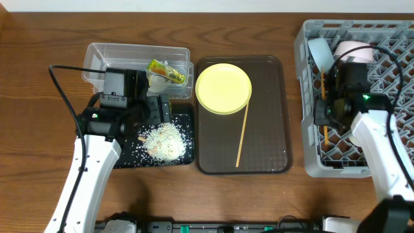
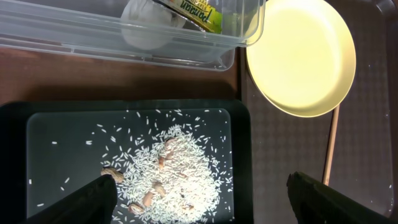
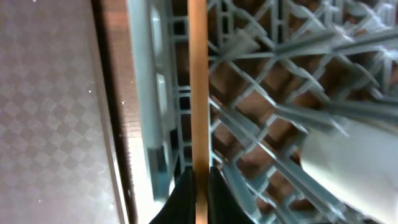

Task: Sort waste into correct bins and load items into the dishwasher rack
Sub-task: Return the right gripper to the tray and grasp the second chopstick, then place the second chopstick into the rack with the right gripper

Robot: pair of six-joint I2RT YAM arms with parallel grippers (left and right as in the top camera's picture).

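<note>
My left gripper (image 1: 158,110) is open and empty, hovering over the rice scraps (image 1: 165,140) in the black tray (image 1: 126,158); the wrist view shows its fingers (image 2: 202,208) either side of the rice (image 2: 171,168). The clear tub (image 1: 103,55) holds the snack wrapper (image 1: 167,72) and white paper (image 2: 146,28). My right gripper (image 1: 328,109) is shut on a wooden chopstick (image 3: 198,81) over the left side of the grey rack (image 1: 310,165). The second chopstick (image 1: 242,136) and the yellow plate (image 1: 223,88) lie on the brown tray. A pale bowl (image 1: 318,52) and a pinkish bowl (image 1: 354,50) stand in the rack.
The brown serving tray (image 1: 272,129) lies between the black tray and the rack. Small brown nut-like pieces (image 2: 112,173) lie among the rice. The rack's wall (image 3: 152,93) is just left of the held chopstick. A white item (image 3: 348,162) sits in the rack to the right.
</note>
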